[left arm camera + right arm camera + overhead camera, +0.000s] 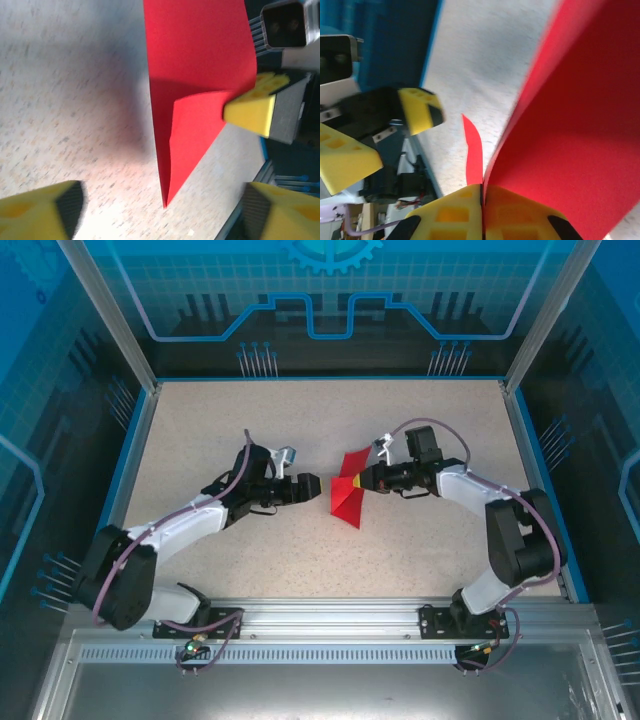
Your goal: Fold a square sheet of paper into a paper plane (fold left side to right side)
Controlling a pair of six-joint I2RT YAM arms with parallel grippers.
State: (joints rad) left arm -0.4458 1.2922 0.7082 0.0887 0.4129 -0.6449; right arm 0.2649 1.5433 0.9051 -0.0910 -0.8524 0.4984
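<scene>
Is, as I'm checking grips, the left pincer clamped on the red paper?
No, the left pincer stands open, clear of the red paper.

My left arm point(190, 525) lies low across the table, and my left gripper point(312, 485) stands wide open. My right arm point(500, 520) bends inward. My right gripper point(360, 480) faces the left one, pinched tight on the red paper point(346, 502).

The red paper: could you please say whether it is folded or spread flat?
Folded: the red paper shows one flap lying over another layer, pinched in the shut right gripper.
</scene>
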